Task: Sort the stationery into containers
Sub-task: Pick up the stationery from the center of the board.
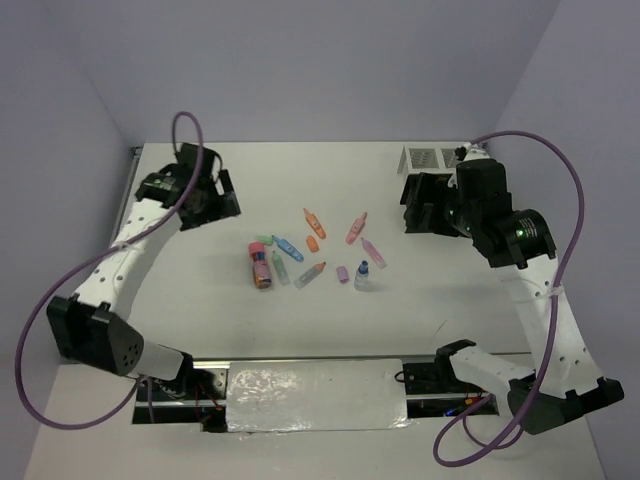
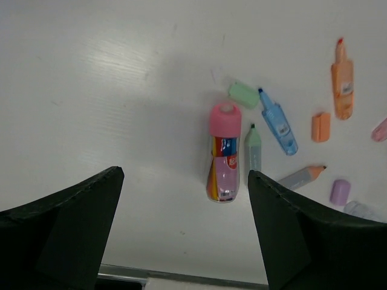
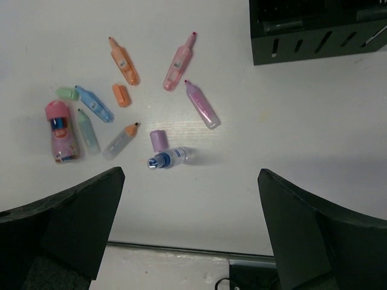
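Observation:
The stationery (image 1: 312, 255) lies scattered in the middle of the table. It includes a pink-capped tube (image 2: 222, 151), a blue marker (image 2: 278, 122), an orange marker (image 3: 124, 60), a pink marker (image 3: 179, 57), a purple marker (image 3: 202, 106), a small blue-capped bottle (image 3: 169, 158) and a tiny purple block (image 3: 158, 139). A black slatted organiser (image 3: 314, 33) stands at the right, and a white mesh tray (image 1: 428, 158) sits behind it. My left gripper (image 2: 184, 175) hovers open, left of the pile. My right gripper (image 3: 191, 173) hangs open, high on the right, with nothing between its fingers.
The table's near edge (image 3: 181, 248) runs well below the bottle in the right wrist view. Purple cables (image 1: 560, 200) loop from both arms. Lavender walls close in the table at the back and sides.

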